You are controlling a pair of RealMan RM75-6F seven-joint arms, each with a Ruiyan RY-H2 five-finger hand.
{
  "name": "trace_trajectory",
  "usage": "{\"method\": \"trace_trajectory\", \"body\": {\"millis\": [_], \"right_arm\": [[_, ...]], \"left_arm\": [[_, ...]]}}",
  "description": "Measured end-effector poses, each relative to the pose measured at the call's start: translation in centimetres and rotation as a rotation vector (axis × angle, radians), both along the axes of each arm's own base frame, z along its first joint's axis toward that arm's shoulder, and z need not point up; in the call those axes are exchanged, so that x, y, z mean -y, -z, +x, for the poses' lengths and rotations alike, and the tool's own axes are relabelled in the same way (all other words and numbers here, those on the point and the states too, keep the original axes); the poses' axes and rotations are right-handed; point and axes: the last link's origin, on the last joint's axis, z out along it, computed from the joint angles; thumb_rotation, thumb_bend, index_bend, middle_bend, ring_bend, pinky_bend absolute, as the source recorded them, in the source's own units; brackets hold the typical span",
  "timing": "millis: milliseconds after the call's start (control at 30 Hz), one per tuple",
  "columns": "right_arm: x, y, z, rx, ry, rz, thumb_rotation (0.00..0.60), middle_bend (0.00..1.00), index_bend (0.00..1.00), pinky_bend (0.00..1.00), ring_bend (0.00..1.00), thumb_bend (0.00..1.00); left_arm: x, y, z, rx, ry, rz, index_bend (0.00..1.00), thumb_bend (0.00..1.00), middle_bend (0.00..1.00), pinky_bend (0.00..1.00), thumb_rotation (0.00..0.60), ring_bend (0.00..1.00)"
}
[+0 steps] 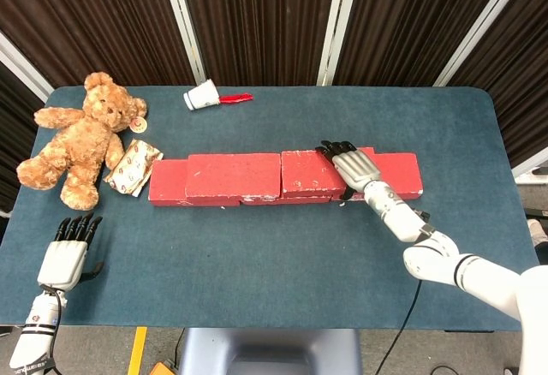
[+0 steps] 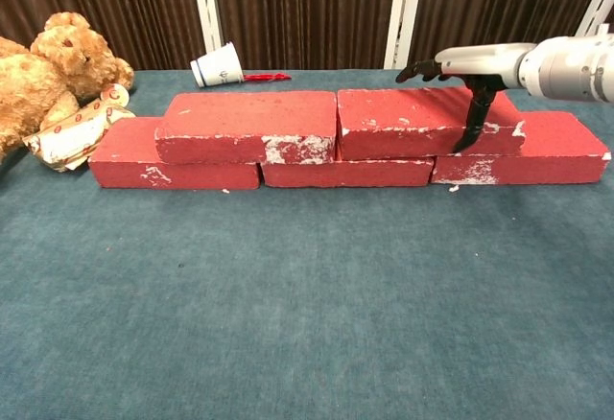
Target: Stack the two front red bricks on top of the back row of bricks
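On the back row (image 2: pixel 345 173), both red bricks (image 2: pixel 251 125) already sit stacked.
We rest our right hand (image 1: pixel 353 168) over the right-end top brick (image 2: pixel 422 120), fingers together, thumb down its front, letting go of it; our left hand (image 1: pixel 64 259) hangs idle, fingers extended.

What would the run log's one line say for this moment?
upper bricks: both on back row | right hand: on right upper brick | left hand: open, idle

A desk (image 1: pixel 257 289) with rounded corners, covered in dark teal felt, fills the space. Behind it hang dark brown pleated curtains (image 1: pixel 257 15), divided by slanting white frame bars (image 1: pixel 184 15). Grey floor (image 1: pixel 94 354) shows below the front edge, crossed by a yellow tape strip (image 1: pixel 137 351).
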Motion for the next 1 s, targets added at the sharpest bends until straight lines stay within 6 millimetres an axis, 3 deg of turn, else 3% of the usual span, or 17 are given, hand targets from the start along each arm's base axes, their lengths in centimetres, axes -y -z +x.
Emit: {"method": "trace_trajectory", "body": {"millis": [100, 267, 433, 533, 700, 1000], "right_arm": [[-0.4, -0.9, 0.1, 0.020, -0.008, -0.014, 0.600, 0.03, 0.00, 0.10, 0.00, 0.12], [-1.0, -5.0, -1.4, 0.040, -0.005, -0.096, 0.600, 0.03, 0.04, 0.08, 0.00, 0.12], [-1.3, -9.8, -4.9, 0.018, 0.053, -0.207, 0.600, 0.03, 0.39, 0.07, 0.00, 0.13], [-0.8, -10.9, -6.4, -0.018, 0.082, -0.243, 0.600, 0.03, 0.48, 0.07, 0.00, 0.15], [0.1, -10.9, -8.5, -0.060, 0.118, -0.278, 0.600, 0.03, 0.58, 0.07, 0.00, 0.17], [1.3, -8.0, -10.0, -0.067, 0.166, -0.259, 0.600, 0.04, 0.59, 0.07, 0.00, 0.18]], "left_arm": [[0.0, 0.0, 0.0, 0.000, 0.001, -0.002, 0.00, 0.27, 0.00, 0.00, 0.600, 0.00], [0.1, 0.1, 0.1, -0.004, 0.002, -0.001, 0.00, 0.28, 0.00, 0.00, 0.600, 0.00], [0.2, 0.4, 0.2, -0.010, 0.004, -0.008, 0.00, 0.27, 0.00, 0.00, 0.600, 0.00], [0.2, 0.8, 0.3, -0.011, 0.002, -0.023, 0.00, 0.28, 0.00, 0.00, 0.600, 0.00], [0.1, 1.5, 0.5, -0.007, 0.002, -0.042, 0.00, 0.28, 0.00, 0.00, 0.600, 0.00], [-0.2, 1.4, -0.1, -0.008, -0.033, -0.045, 0.00, 0.31, 0.00, 0.00, 0.600, 0.00]]}}
